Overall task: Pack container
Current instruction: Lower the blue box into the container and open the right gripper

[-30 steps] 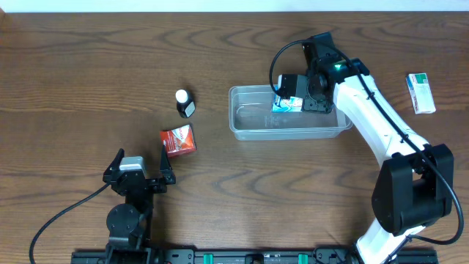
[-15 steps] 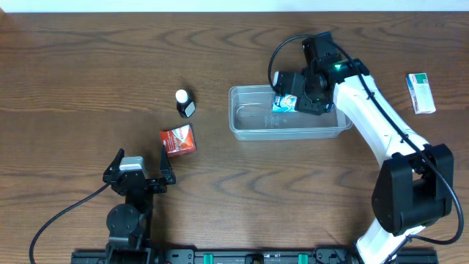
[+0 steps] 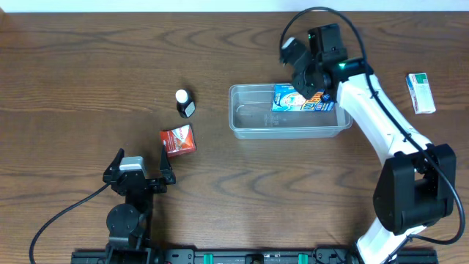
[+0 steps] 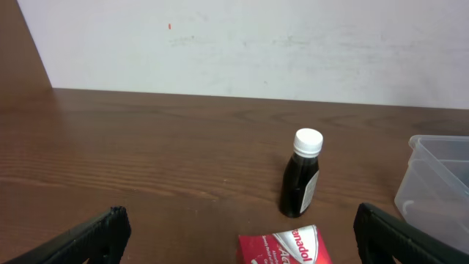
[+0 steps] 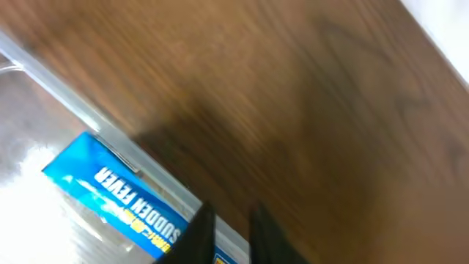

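Over the far rim of the container point(image 3: 245, 130), the right gripper point(image 5: 229, 224) hangs nearly closed and empty, the blue box point(image 3: 302, 100) lying inside, while the left gripper point(image 4: 238, 224) sits wide open.

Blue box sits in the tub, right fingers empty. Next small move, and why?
Probably swing the right gripper toward the green-and-white box on its side of the table, opening the fingers on the way. The blue box already lies in the container, the fingers hold nothing, and that box is the nearest item outside.
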